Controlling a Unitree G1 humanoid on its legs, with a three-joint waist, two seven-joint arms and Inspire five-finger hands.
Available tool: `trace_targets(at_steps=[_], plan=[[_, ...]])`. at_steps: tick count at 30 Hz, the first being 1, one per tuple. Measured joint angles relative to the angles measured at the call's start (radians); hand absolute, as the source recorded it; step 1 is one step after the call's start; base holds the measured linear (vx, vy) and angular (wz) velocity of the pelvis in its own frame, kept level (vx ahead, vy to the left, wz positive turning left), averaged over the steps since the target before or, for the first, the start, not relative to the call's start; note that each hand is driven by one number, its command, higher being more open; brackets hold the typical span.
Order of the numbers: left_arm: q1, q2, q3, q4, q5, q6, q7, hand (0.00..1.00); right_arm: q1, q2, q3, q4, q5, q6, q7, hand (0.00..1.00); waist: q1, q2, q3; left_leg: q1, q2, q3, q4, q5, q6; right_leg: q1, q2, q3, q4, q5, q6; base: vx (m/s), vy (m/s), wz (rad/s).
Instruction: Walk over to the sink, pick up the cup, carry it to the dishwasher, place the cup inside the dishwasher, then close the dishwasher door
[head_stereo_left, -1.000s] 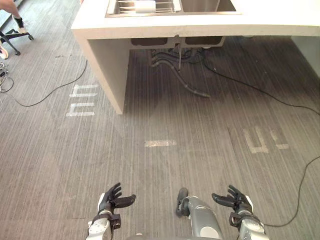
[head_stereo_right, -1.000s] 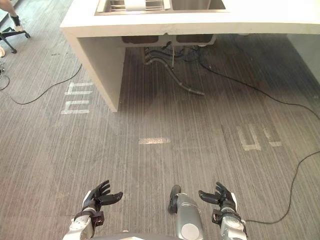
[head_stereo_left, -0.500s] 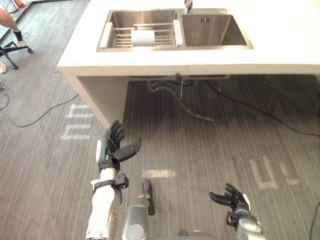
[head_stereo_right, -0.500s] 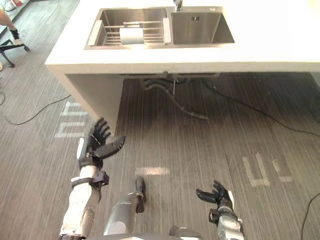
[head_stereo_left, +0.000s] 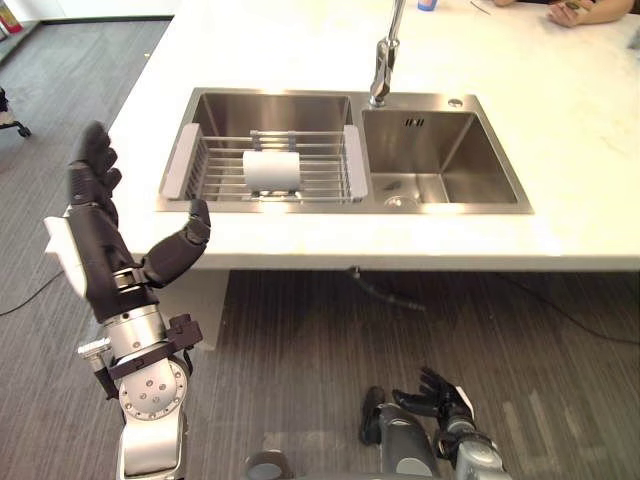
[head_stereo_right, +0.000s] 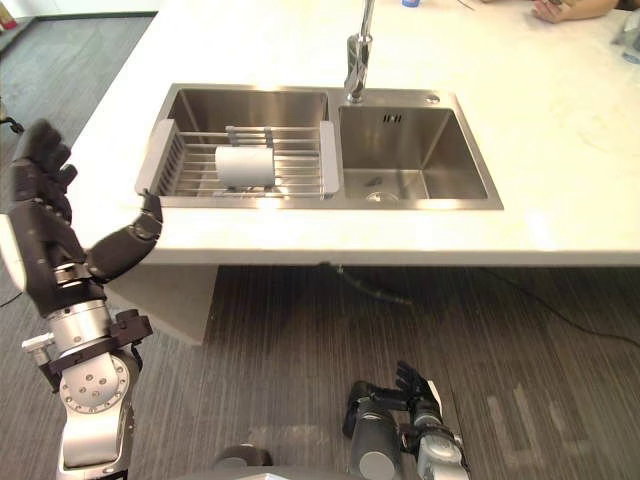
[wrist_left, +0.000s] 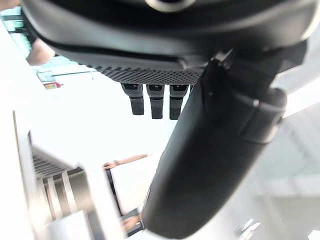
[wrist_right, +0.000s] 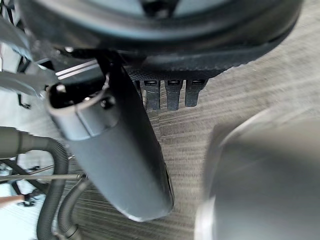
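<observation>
**Cup on its side in the sink rack, both your hands free**

Start at your left. Your left hand (head_stereo_left: 95, 245) is raised in front of the table's (head_stereo_left: 570, 140) left corner. Its fingers are straight and pointing up, the thumb is spread wide toward the table edge, and there is nothing in its grip. The left wrist view agrees: fingers extended, thumb out, nothing between them.

Move along to the sink (head_stereo_left: 470, 165), which is set into the white table top. A wire rack (head_stereo_left: 215, 175) spans the left basin from rim to rim. The white cup (head_stereo_left: 272, 170) lies on its side near the middle of that rack. It is well apart from your left hand.

Next comes the faucet (head_stereo_left: 385, 60), standing at the back rim between the two basins. The right basin is bare steel with its drain showing.

Down low and to the right, your right hand (head_stereo_left: 440, 393) hangs over the grey floor (head_stereo_left: 300, 340) in front of the table. Its fingers are loosely spread and it holds nothing.

At the far top right, a person's hand (head_stereo_left: 590, 12) rests on the table top.
</observation>
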Motion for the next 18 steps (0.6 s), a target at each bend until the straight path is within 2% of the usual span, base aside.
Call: trace_targets(at_steps=[2,3,4,5,7,9,10,11,12,13,14,16,18], plan=[[-0.026,0.017,-0.020,0.026,0.032,0.003,-0.031,0.90,0.008,-0.023,-0.002,-0.001,0.000,0.000,0.005,0.90,-0.011,0.021,-0.002,-0.037,0.025,-0.018,0.092,0.010,-0.013,0.019,0.002,-0.036,0.018,-0.036,-0.015,0.44,-0.253,0.40],[-0.068,0.042,-0.050,0.058,0.058,0.007,-0.074,0.90,0.018,-0.048,-0.005,-0.002,0.000,0.001,0.014,0.90,-0.020,0.047,0.005,-0.093,0.067,-0.035,0.236,0.051,-0.030,0.083,0.022,-0.076,-0.016,-0.050,-0.027,0.44,-0.246,0.56],[-0.096,0.078,-0.074,0.077,0.077,0.012,-0.113,0.90,0.031,-0.057,-0.007,-0.007,0.000,0.002,0.018,0.90,-0.019,0.049,0.007,-0.144,0.098,-0.032,0.383,0.074,-0.031,0.169,0.040,-0.088,-0.091,-0.051,-0.028,0.51,-0.277,0.50],[-0.110,0.110,-0.094,0.077,0.083,0.012,-0.127,0.90,0.050,-0.058,-0.016,-0.029,0.000,0.002,0.019,0.90,-0.020,0.045,0.009,-0.170,0.107,-0.024,0.456,0.067,-0.021,0.233,0.048,-0.098,-0.142,-0.049,-0.025,0.31,-0.140,0.26],[-0.135,0.156,-0.110,0.073,0.098,-0.006,-0.150,0.90,0.088,-0.069,-0.040,-0.071,0.000,-0.006,0.020,0.90,-0.024,0.038,0.008,-0.224,0.114,0.010,0.492,0.039,-0.006,0.321,0.050,-0.116,-0.220,-0.046,-0.020,0.32,-0.103,0.22],[-0.163,0.185,-0.110,0.064,0.104,-0.019,-0.155,0.90,0.087,-0.075,-0.048,-0.070,0.002,-0.011,0.020,0.90,-0.018,0.038,-0.003,-0.285,0.108,0.051,0.388,0.023,0.014,0.352,0.045,-0.118,-0.262,-0.039,-0.010,0.32,-0.016,0.04],[-0.182,0.203,-0.110,0.060,0.118,-0.022,-0.162,0.90,0.082,-0.076,-0.048,-0.070,0.002,-0.012,0.020,0.90,-0.011,0.037,-0.003,-0.313,0.083,0.053,0.255,0.032,0.022,0.357,0.037,-0.115,-0.279,-0.033,0.000,0.22,0.090,-0.06],[-0.191,0.212,-0.110,0.061,0.123,-0.023,-0.169,0.90,0.079,-0.077,-0.048,-0.067,0.002,-0.013,0.022,0.90,-0.010,0.042,-0.006,-0.319,0.053,0.050,0.086,0.111,0.041,0.360,0.035,-0.112,-0.285,-0.032,0.004,0.22,0.118,-0.08],[-0.190,0.214,-0.111,0.063,0.128,-0.022,-0.174,0.90,0.082,-0.076,-0.047,-0.066,0.002,-0.013,0.025,0.90,-0.010,0.050,-0.011,-0.315,0.044,0.042,0.004,0.203,0.049,0.364,0.039,-0.110,-0.287,-0.031,0.005,0.24,0.153,-0.19],[-0.186,0.228,-0.118,0.071,0.138,-0.022,-0.177,0.90,0.087,-0.058,-0.046,-0.056,0.002,-0.011,0.030,0.90,-0.010,0.059,-0.028,-0.300,0.041,0.033,-0.064,0.296,0.022,0.377,0.057,-0.096,-0.295,-0.041,0.036,0.25,0.136,-0.10],[-0.185,0.255,-0.119,0.079,0.147,-0.012,-0.187,0.90,0.090,-0.019,-0.042,-0.052,0.002,-0.011,0.034,0.90,-0.014,0.020,-0.031,-0.280,0.008,0.038,-0.099,0.305,0.031,0.383,0.033,-0.091,-0.309,-0.038,0.043,0.23,0.121,-0.08],[-0.184,0.295,-0.122,0.095,0.173,-0.004,-0.202,0.90,0.096,0.016,-0.040,-0.047,0.002,-0.011,0.045,0.90,-0.012,-0.014,-0.038,-0.262,-0.018,0.055,-0.143,0.312,0.041,0.384,0.010,-0.074,-0.329,-0.037,0.046,0.16,0.083,0.01],[-0.179,0.331,-0.123,0.123,0.194,0.005,-0.222,0.90,0.097,0.025,-0.039,-0.047,0.001,-0.011,0.049,0.90,-0.013,-0.019,-0.040,-0.238,-0.042,0.070,-0.177,0.318,0.050,0.391,-0.009,-0.051,-0.345,-0.031,0.054,0.11,0.101,-0.07]])
